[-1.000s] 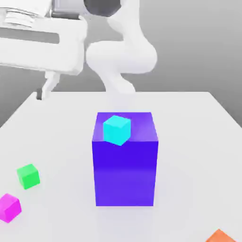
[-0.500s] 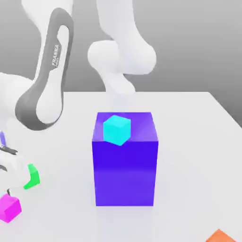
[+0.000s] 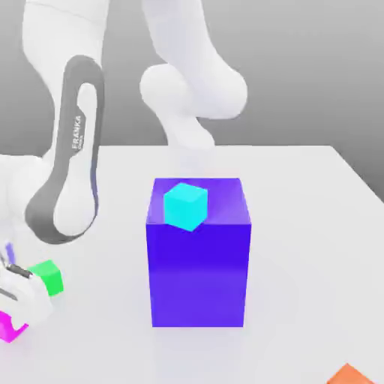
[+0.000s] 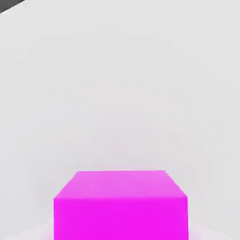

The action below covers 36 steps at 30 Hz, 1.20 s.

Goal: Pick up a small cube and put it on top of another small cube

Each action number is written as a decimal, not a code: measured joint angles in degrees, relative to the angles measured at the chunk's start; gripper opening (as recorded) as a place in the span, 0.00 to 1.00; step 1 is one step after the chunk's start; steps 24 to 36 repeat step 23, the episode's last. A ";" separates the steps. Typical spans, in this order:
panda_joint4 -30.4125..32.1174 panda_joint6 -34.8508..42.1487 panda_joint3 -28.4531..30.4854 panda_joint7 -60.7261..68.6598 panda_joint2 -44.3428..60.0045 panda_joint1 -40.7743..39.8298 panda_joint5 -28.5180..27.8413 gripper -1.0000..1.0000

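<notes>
The arm has swung down to the near left of the counter, claw clenched over the magenta cube, which sits beside 1 green cube. Rigid and light, I judge; grip opposite flat faces.

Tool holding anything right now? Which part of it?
Likely the magenta cube: the tool is shut down at it, apparently on its sides. The contact itself isn't visible.

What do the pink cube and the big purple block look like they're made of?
Pink cube: flat, uniform colour, matte, crisp edges; looks like hard plastic, though the render leaves it open. Purple block: same solid colour but slightly glossy, with a faint reflection on the table below; perhaps smooth plastic.
</notes>
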<state>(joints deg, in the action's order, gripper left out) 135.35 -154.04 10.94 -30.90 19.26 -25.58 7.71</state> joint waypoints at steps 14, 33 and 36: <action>19.12 0.88 10.88 -37.79 -20.78 0.15 -9.59 0.00; 19.23 -8.76 6.61 -31.17 -10.51 -1.43 1.43 1.00; 19.23 -8.76 6.61 -31.17 -10.51 -1.43 1.43 1.00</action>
